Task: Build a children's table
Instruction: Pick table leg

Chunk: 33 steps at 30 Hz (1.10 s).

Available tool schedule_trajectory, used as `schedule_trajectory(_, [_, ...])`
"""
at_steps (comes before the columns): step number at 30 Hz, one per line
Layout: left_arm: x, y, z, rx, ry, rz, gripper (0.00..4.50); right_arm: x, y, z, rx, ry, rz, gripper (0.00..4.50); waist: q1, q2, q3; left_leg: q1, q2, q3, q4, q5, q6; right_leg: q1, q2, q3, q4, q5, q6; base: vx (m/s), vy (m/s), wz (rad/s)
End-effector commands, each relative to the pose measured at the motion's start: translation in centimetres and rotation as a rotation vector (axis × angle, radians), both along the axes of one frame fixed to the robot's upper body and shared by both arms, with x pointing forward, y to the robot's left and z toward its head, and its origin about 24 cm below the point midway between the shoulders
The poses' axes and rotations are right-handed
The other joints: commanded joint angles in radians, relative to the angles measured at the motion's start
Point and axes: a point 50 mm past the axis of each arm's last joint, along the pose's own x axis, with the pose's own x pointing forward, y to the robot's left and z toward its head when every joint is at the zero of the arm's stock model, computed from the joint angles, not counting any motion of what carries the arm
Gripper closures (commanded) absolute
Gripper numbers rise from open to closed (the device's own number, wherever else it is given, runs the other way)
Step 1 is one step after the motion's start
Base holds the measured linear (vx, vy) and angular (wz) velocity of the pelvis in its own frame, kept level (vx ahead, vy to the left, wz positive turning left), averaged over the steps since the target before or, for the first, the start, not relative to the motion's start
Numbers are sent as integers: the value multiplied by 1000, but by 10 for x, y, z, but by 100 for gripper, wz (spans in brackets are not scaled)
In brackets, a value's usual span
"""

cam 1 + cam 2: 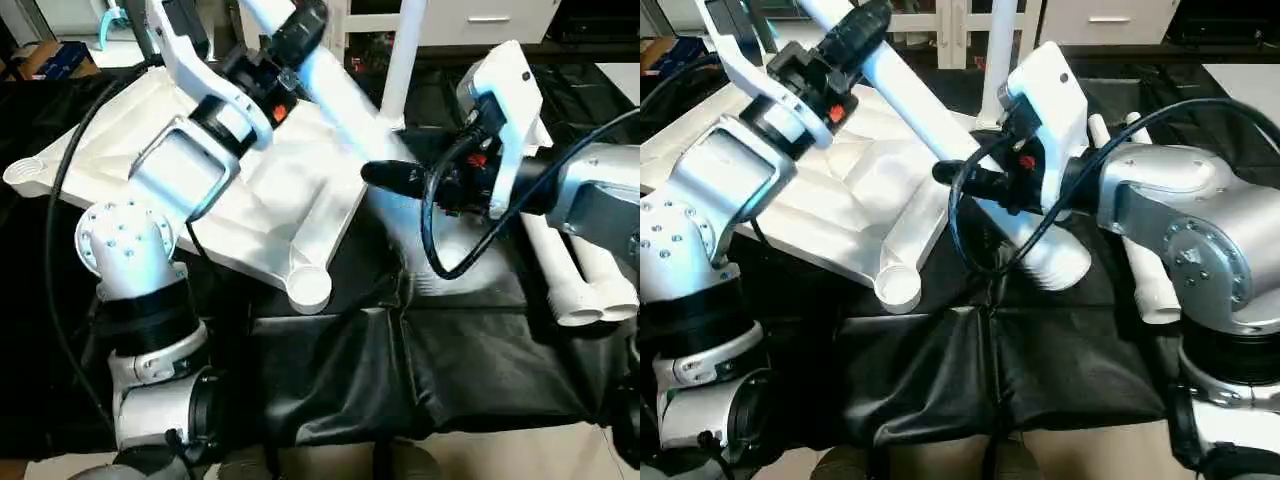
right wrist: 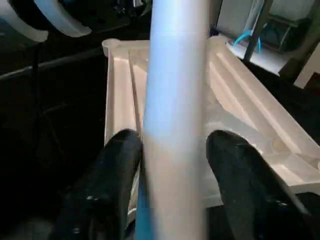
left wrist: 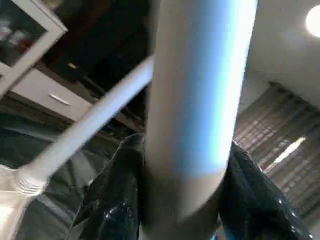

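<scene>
White plastic fills both sets of jaws: you hold one leg (image 1: 940, 110) with two grippers. Your left gripper (image 3: 180, 200) has its black fingers (image 3: 112, 200) closed against the tube near its upper end, and your right gripper (image 2: 172, 185) clamps the same tube lower down. Beyond the jaws, under the slanted leg, the table top (image 1: 270, 190) lies with its ribbed underside up. Behind it another leg (image 1: 402, 60) stands upright, and two spare legs (image 1: 590, 285) lie beside your right gripper.

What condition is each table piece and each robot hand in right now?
Table top: upside down, ribs up, near corner socket empty.
Held leg: slanting above the top, between both sets of fingers.
Upright leg: standing at the far side.
Spare legs: lying flat.
Left gripper: around the held leg.
Right gripper: straddling it.
</scene>
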Motion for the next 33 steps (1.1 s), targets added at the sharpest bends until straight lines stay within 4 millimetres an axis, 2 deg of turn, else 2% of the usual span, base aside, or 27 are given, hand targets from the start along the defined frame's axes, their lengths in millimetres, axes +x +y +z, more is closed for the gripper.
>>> schedule_trajectory(1, [0, 5, 7, -16, -16, 33, 276, -1, -1, 8, 19, -40, 1, 173, 4, -20, -101, 14, 0, 5, -50, -56, 62, 80, -13, 23, -50, -176, -190, 0, 0, 0])
schedule_trajectory(6, [2, 10, 8, -12, -19, 66, 291, -1, -3, 11, 19, -60, -6, 126, 5, -20, -101, 16, 2, 6, -49, -53, 63, 79, -13, 23, -47, -157, -201, 0, 0, 0])
schedule_trajectory(8, [5, 16, 9, -14, -16, 101, 291, 0, -9, 17, 36, -78, -24, 121, 6, -21, -100, 17, 2, 6, -49, -53, 67, 77, -12, 24, -48, -158, -200, 0, 0, 0])
schedule_trajectory(9, [6, 17, 10, -17, -14, 111, 291, 0, -12, 19, 44, -81, -29, 97, 6, -21, -100, 18, 2, 7, -49, -57, 68, 77, -12, 24, -49, -164, -198, 0, 0, 0])
schedule_trajectory(11, [10, 24, 14, -32, -17, 146, 291, -4, -29, 22, 53, -84, -60, 87, 8, -20, -97, 17, 0, 7, -49, -57, 66, 77, -12, 25, -49, -167, -192, 0, 0, 0])
schedule_trajectory(13, [12, 29, 19, -43, -26, 170, 291, -9, -42, 19, 15, -89, -98, 66, 15, -18, -97, 23, 3, 8, -49, -55, 69, 75, -10, 27, -51, -154, -186, 0, 0, 0])
schedule_trajectory(14, [13, 31, 21, -46, -33, 174, 291, -8, -53, 13, -15, -91, -156, 66, 14, -18, -94, 20, 2, 8, -50, -52, 70, 76, -10, 27, -50, -146, -188, 0, 0, 0])
schedule_trajectory(16, [13, 35, 26, -51, -43, 179, 291, -6, -72, 4, -42, -83, -260, 49, 16, -21, -97, 16, 0, 7, -48, -36, 69, 79, -11, 24, -48, -126, -193, 0, 0, 0])
schedule_trajectory(17, [13, 35, 26, -51, -43, 179, 291, -6, -72, 4, -42, -83, -260, 49, 16, -22, -96, 15, 1, 8, -49, -43, 69, 79, -13, 25, -49, -135, -194, 0, 0, 0])
schedule_trajectory(18, [14, 38, 31, -56, -56, 176, 291, -7, -90, -3, -30, -55, -346, 47, 16, -16, -92, 14, -1, 7, -49, -54, 68, 77, -14, 24, -50, -149, -197, 0, 0, 0])
schedule_trajectory(19, [14, 38, 31, -56, -56, 176, 291, -7, -90, -3, -30, -55, -346, 47, 15, -20, -92, 15, -2, 7, -49, -67, 69, 79, -14, 24, -53, -166, -198, 0, 0, 0])
schedule_trajectory(20, [14, 40, 34, -57, -62, 175, 291, -9, -101, -7, -15, -38, -400, 47, 15, -16, -90, 16, -1, 6, -50, -73, 69, 78, -15, 23, -53, -178, -199, 0, 0, 0])
schedule_trajectory(22, [13, 39, 38, -67, -76, 151, 291, -10, -120, -17, 9, -9, -496, 47, 15, -15, -87, 18, -1, 7, -51, -93, 66, 75, -15, 22, -60, -215, -192, 0, 0, 0])
schedule_trajectory(24, [13, 38, 39, -67, -81, 144, 291, -10, -126, -21, 13, -7, -530, 47, 14, -19, -87, 16, -1, 6, -52, -92, 63, 75, -14, 20, -61, -220, -194, 0, 0, 0])
schedule_trajectory(29, [11, 37, 43, -71, -94, 127, 291, -13, -143, -25, 70, -21, -592, 47, 7, -19, -81, 13, -2, 6, -53, -105, 73, 75, -15, 18, -66, -250, -186, 0, 0, 0])
schedule_trajectory(31, [11, 36, 44, -67, -95, 125, 291, -15, -142, -23, 92, -33, -567, 47, 3, -21, -81, 13, -3, 5, -54, -107, 77, 76, -13, 16, -68, -263, -181, 0, 0, 0])
schedule_trajectory(33, [11, 36, 44, -57, -96, 130, 291, -17, -136, -17, 124, -48, -516, 47, -1, -19, -79, 13, -3, 4, -55, -110, 82, 75, -14, 15, -70, -273, -179, 0, 0, 0])
